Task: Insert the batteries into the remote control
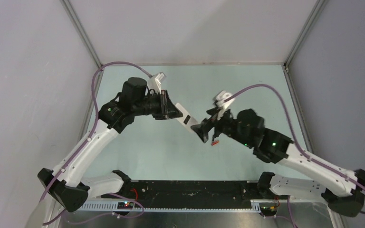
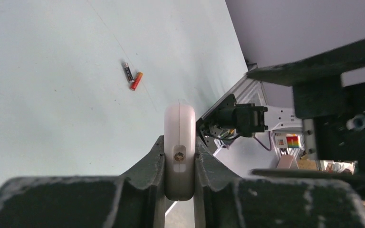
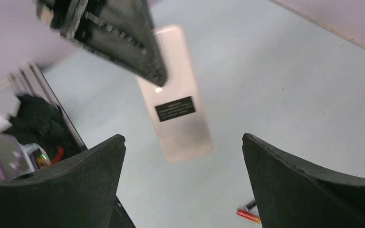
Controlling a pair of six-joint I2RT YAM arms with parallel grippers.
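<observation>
Batteries (image 2: 135, 81) lie below the remote control (image 2: 179, 137), clamped aloft by the left gripper (image 2: 179, 166), seemingly offering its back to the wide-spread right gripper (image 3: 183, 142).

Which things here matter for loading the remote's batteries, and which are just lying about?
For the job: remote control, clamped in the left gripper; dark battery and orange-red battery on the table.
Just there: purple cables, metal frame.
</observation>
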